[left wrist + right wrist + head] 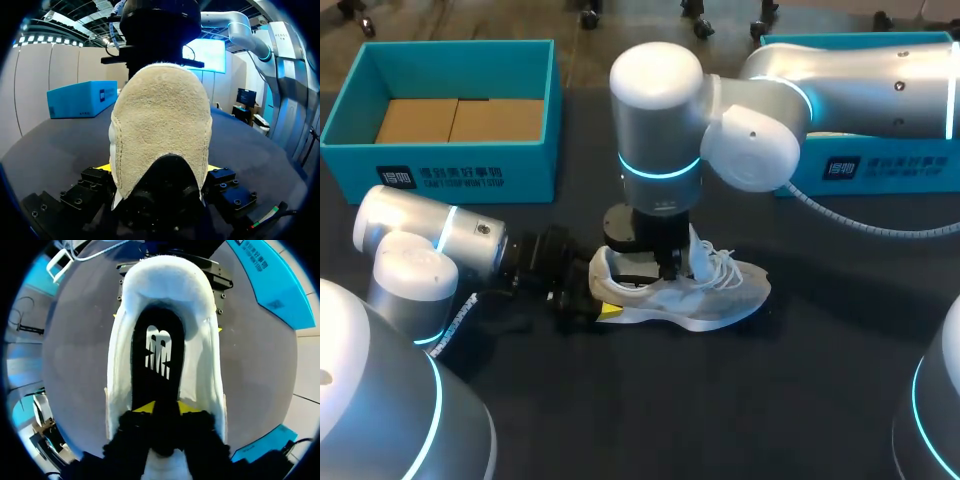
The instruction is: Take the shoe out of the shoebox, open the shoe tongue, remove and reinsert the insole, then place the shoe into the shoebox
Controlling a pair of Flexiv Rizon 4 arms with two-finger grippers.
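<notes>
Our left gripper [159,172] clamps the heel of the white sneaker [705,295], which lies flat on the table [820,400], toe pointing straight away from it. Beyond, our right gripper [166,409] sits down in the shoe's opening, pinching the black insole [159,347].

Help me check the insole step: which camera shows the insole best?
The right wrist view: it looks straight down into the shoe, showing the black insole lengthwise. The head view catches only a dark sliver inside the opening; the left wrist view shows just the heel from outside, no insole.
</notes>
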